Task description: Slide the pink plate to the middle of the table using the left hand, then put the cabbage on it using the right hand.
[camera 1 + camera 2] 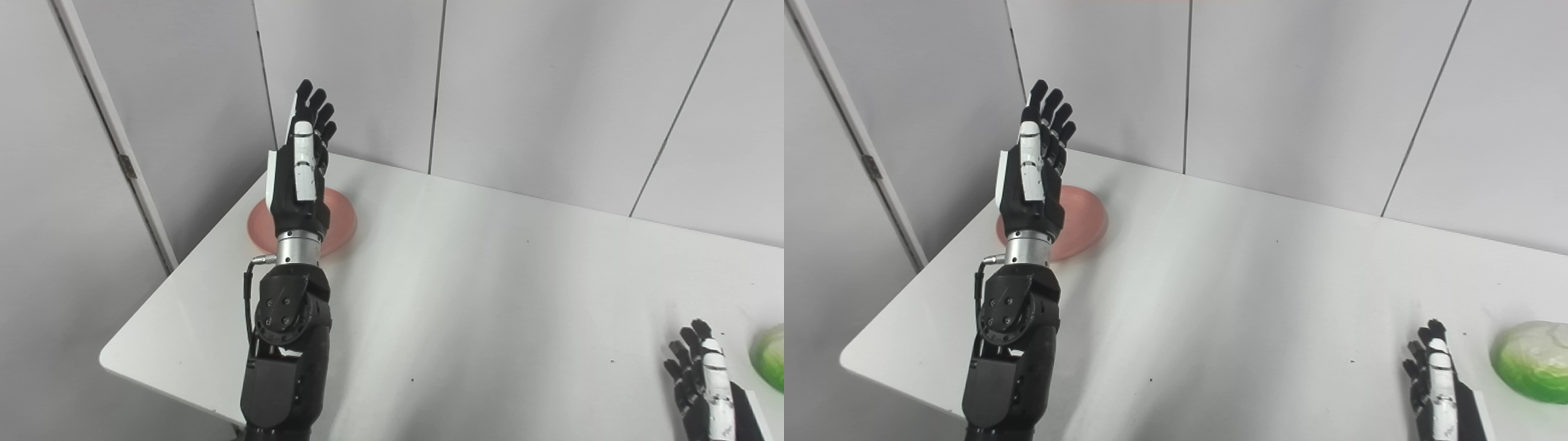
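The pink plate (343, 223) lies near the table's far left corner, partly hidden behind my left forearm. My left hand (303, 159) is raised above the plate with its fingers straight and apart, holding nothing. The green and white cabbage (1531, 361) lies at the right edge of the table; in the left eye view only its edge (770, 358) shows. My right hand (1436, 383) is low at the bottom right, just left of the cabbage and apart from it, with fingers spread and empty.
The white table (490, 288) has its left corner (107, 358) and front left edge in view. Grey wall panels (551, 92) stand close behind its far edge. A door frame with a hinge (127, 165) is at the left.
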`<move>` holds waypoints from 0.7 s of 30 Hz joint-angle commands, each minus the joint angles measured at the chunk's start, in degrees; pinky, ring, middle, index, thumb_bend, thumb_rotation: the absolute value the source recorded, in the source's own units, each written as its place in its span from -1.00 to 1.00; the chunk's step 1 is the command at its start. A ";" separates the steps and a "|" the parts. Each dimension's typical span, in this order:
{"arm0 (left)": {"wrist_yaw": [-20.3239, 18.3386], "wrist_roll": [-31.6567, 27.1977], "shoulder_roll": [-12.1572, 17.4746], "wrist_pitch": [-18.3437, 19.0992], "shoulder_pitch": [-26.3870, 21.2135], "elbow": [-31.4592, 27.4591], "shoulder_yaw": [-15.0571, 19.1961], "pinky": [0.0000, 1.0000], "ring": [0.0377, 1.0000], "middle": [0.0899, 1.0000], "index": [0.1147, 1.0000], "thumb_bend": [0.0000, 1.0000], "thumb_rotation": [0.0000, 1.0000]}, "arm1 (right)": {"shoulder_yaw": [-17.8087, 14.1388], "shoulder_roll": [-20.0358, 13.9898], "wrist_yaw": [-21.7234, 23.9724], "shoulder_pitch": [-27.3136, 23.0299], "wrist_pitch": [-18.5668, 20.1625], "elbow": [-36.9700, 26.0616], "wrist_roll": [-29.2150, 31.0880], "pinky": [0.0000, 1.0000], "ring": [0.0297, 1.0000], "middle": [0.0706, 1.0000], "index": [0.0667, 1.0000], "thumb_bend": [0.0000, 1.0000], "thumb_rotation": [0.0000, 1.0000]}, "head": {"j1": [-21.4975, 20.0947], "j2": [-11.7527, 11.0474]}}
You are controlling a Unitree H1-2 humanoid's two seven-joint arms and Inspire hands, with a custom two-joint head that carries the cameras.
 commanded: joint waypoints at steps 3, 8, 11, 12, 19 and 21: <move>1.97 -0.69 2.47 -2.89 -3.10 -0.64 2.30 0.90 0.89 0.89 0.85 -0.15 1.00 | -0.06 -0.54 0.27 -1.84 0.91 -2.13 -0.01 1.00 1.00 1.00 1.00 -0.69 1.00 | 0.33 0.20; 2.87 -2.65 4.98 -3.57 -2.84 0.59 5.65 0.93 0.90 0.91 0.88 -0.14 1.00 | 0.02 -0.84 0.74 -1.72 0.76 -2.33 0.19 1.00 1.00 1.00 1.00 -0.71 1.00 | 0.65 0.49; 2.85 -4.47 6.55 -4.24 -2.65 1.85 7.43 0.91 0.88 0.90 0.87 -0.12 1.00 | 0.09 -0.89 0.67 -1.62 0.78 -2.47 0.01 1.00 1.00 1.00 1.00 -0.72 1.00 | 0.68 0.53; 2.89 -5.12 6.96 -4.72 -2.58 2.40 8.04 0.91 0.88 0.89 0.87 -0.11 1.00 | 0.13 -0.88 0.67 -1.61 0.98 -2.60 0.04 1.00 1.00 1.00 1.00 -0.71 1.00 | 0.68 0.53; 2.44 -7.41 9.32 -6.63 -1.83 5.85 9.88 0.89 0.88 0.87 0.85 -0.11 1.00 | 0.12 -0.81 0.66 -1.60 1.07 -2.81 0.25 1.00 1.00 1.00 1.00 -0.72 1.00 | 0.91 0.59; 2.46 -7.77 9.83 -6.86 -1.73 6.63 10.16 0.87 0.85 0.85 0.84 -0.11 1.00 | 0.11 -0.84 0.79 -1.59 0.94 -2.93 0.40 1.00 1.00 1.00 1.00 -0.73 1.00 | 1.27 0.72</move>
